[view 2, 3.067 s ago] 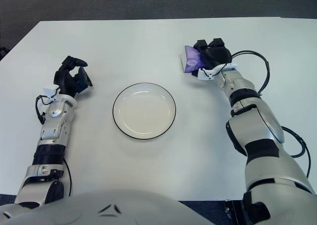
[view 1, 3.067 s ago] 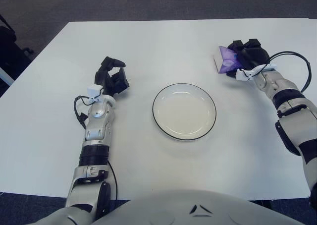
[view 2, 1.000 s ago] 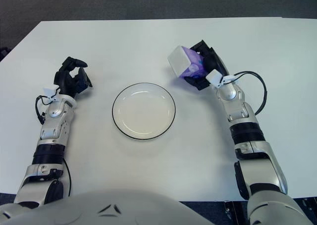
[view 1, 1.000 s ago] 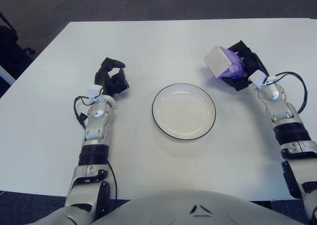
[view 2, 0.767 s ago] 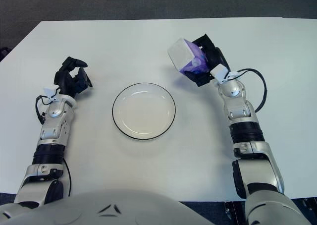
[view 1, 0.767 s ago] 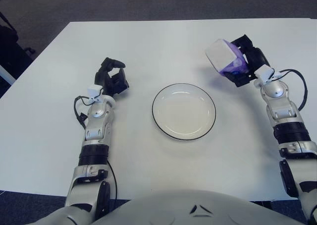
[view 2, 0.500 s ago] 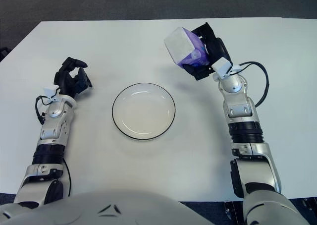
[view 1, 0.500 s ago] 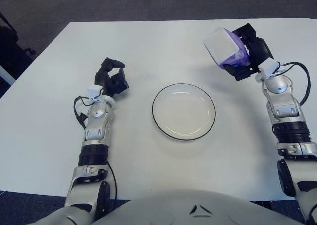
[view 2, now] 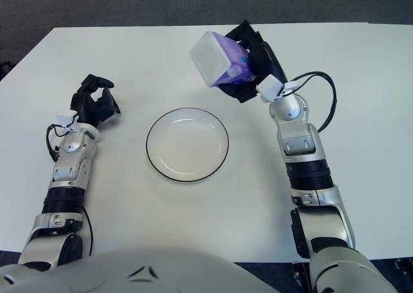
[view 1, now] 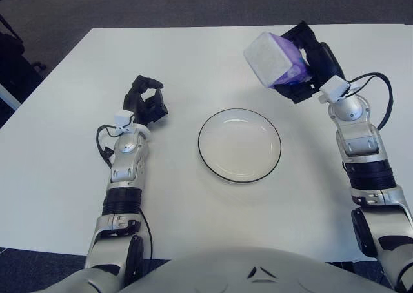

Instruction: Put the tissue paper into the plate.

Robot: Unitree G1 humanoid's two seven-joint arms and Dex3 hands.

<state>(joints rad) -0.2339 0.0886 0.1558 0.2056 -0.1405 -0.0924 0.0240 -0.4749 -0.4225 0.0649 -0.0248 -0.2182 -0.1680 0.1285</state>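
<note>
A white plate [view 1: 239,144] with a dark rim lies flat in the middle of the white table; nothing is on it. My right hand [view 1: 304,64] is shut on a white and purple tissue pack [view 1: 273,59] and holds it in the air, above and just behind the plate's far right rim. The pack is tilted, its white end facing me. It also shows in the right eye view [view 2: 217,59]. My left hand [view 1: 146,102] rests on the table to the left of the plate, fingers curled, holding nothing.
The white table [view 1: 193,60] reaches from edge to edge of the view, with dark carpet [view 1: 193,2] beyond its far edge. A black cable [view 1: 381,96] loops beside my right wrist.
My right hand has lifted the tissue pack off the table at the far right and carried it up and left towards the plate. The left hand has not moved.
</note>
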